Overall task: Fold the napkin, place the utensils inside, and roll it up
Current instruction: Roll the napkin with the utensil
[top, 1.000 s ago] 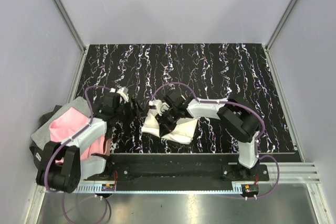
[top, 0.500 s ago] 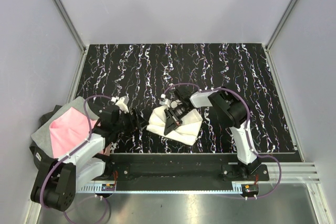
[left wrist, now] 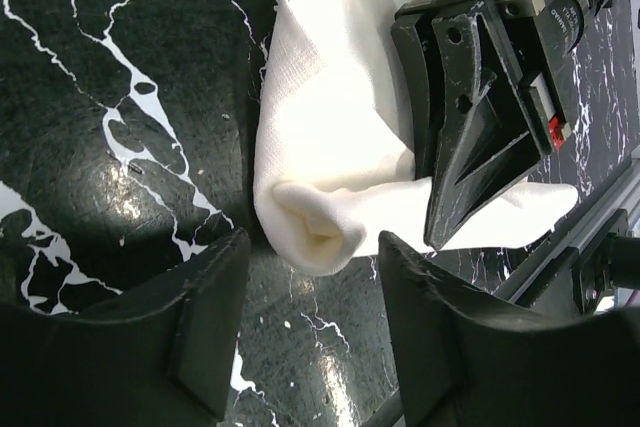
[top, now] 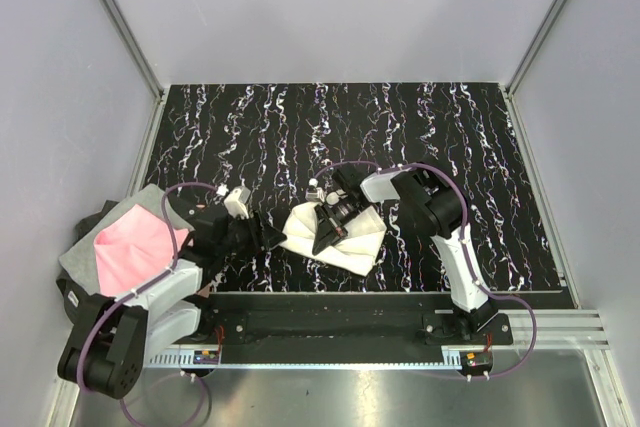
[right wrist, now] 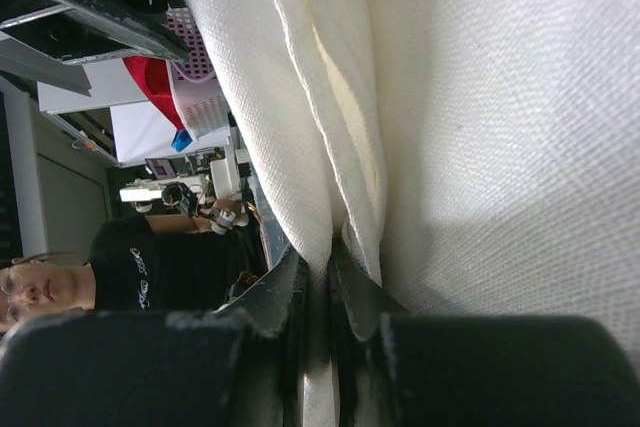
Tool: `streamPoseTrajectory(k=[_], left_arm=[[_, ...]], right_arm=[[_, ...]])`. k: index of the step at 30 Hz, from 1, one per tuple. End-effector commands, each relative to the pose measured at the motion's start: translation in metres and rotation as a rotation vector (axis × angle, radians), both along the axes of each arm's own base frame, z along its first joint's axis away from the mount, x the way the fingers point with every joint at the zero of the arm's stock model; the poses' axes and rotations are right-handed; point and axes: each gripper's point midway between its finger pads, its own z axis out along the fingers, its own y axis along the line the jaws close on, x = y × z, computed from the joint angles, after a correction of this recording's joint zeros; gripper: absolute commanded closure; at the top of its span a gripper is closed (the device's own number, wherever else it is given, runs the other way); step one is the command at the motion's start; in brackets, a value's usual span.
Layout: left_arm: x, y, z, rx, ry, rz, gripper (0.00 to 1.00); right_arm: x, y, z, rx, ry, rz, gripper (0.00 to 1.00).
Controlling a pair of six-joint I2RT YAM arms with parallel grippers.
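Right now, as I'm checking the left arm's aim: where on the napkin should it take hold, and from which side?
Probably the bulging folded end of the napkin, from its free left side: it sits just ahead of the left tool's spread fingers, while the right tool grips the middle.

1. Small white print (left wrist: 557, 15) on the body of the right gripper (left wrist: 437, 232), far right in the left wrist view: too small to read.
2. Pale marking on a black shirt (right wrist: 150, 267), left in the right wrist view: blurred.
3. No legible text anywhere.
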Motion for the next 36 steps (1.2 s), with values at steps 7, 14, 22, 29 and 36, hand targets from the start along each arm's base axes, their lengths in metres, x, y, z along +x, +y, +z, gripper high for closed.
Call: streamPoseTrajectory(k=[7,14,22,29,36], left_arm=[[0.019,-0.018,0.017,-0.03,-0.104,-0.08,0.47],[0.022,-0.022,0.018,-0.034,-0.14,-0.091,0.52],[0.022,-0.028,0.013,-0.031,-0.148,-0.137,0.63],[0.025,-0.026,0.002,0.001,-0.071,-0.115,1.0],[0.023,-0.022,-0.015,0.048,0.089,-0.09,1.0]], right_arm=[[0.009,-0.003,-0.021,-0.034,0.002,-0.02,0.92],[0.008,-0.003,-0.023,-0.038,0.015,-0.021,0.91],[0.006,-0.004,-0.024,-0.047,0.022,-0.018,0.9],[0.014,-0.002,-0.013,-0.056,-0.044,-0.028,0.66],[0.032,0.0,0.014,-0.1,-0.179,-0.079,0.43]])
